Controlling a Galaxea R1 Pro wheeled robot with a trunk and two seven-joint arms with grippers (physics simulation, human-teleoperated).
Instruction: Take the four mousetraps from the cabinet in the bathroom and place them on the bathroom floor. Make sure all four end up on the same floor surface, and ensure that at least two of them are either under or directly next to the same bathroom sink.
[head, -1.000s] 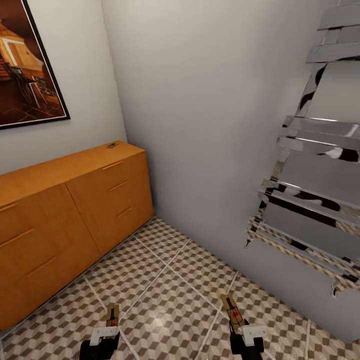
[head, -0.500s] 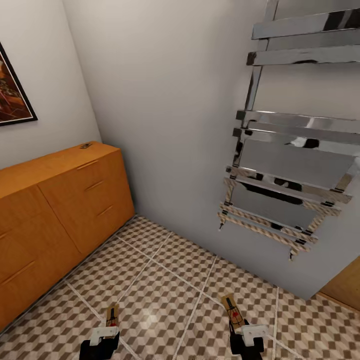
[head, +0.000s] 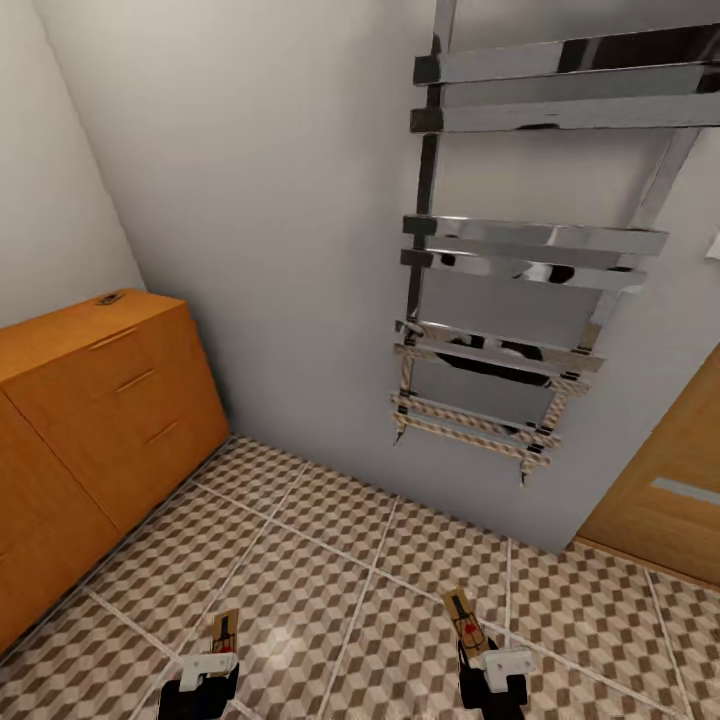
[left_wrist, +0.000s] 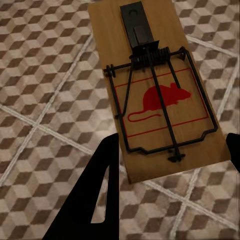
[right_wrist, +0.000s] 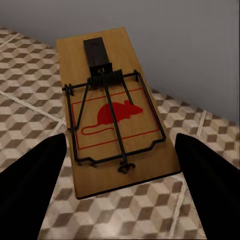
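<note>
My left gripper (head: 208, 664) is shut on a mousetrap (head: 224, 631), a brown wooden slab with a red mouse print and a dark spring bar (left_wrist: 155, 95). My right gripper (head: 490, 664) is shut on a second mousetrap (head: 466, 619), seen close in the right wrist view (right_wrist: 115, 125) between its dark fingers (right_wrist: 30, 190). Both traps hang low over the cube-patterned bathroom floor (head: 330, 570). The orange-brown cabinet (head: 90, 420) stands at the left, and another mousetrap (head: 109, 298) lies on its top near the wall. The bathroom sink is out of view.
A chrome towel rail (head: 520, 260) hangs on the grey wall ahead. A wooden door (head: 670, 500) stands at the right edge. Open tiled floor stretches between the cabinet and the wall.
The camera has swung to the right: the cabinet slid left, the painting left the view, and the door came in. Both grippers keep their traps as before.
</note>
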